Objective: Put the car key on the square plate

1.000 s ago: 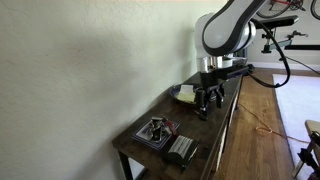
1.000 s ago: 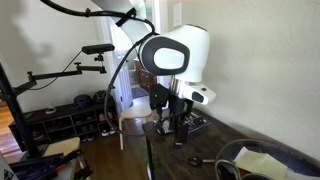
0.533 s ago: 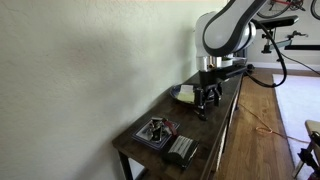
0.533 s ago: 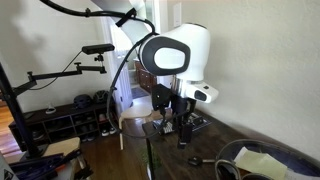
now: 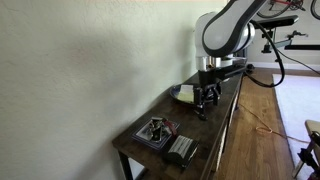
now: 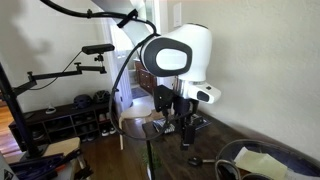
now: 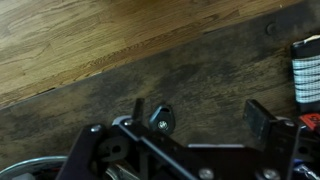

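Note:
The car key (image 7: 161, 120) is a small black fob lying on the dark wooden table. In the wrist view it sits between my open jaws, close to the left finger. My gripper (image 7: 200, 115) is open and empty, low over the table, and shows in both exterior views (image 5: 207, 100) (image 6: 184, 136). The square plate (image 5: 157, 134) is a dark dish near the table's near end, with small objects on it, well away from the gripper. The key can be made out in the second exterior view.
A black ribbed box (image 5: 181, 150) stands beside the square plate. A round dish (image 5: 183, 93) with a yellow piece sits just behind the gripper; its rim shows elsewhere too (image 6: 262, 158) (image 7: 30, 170). The wall runs along the table's one long side, and the wooden floor lies beyond the other edge (image 7: 100, 35).
The gripper has shifted slightly. It stays open. Nothing else has moved.

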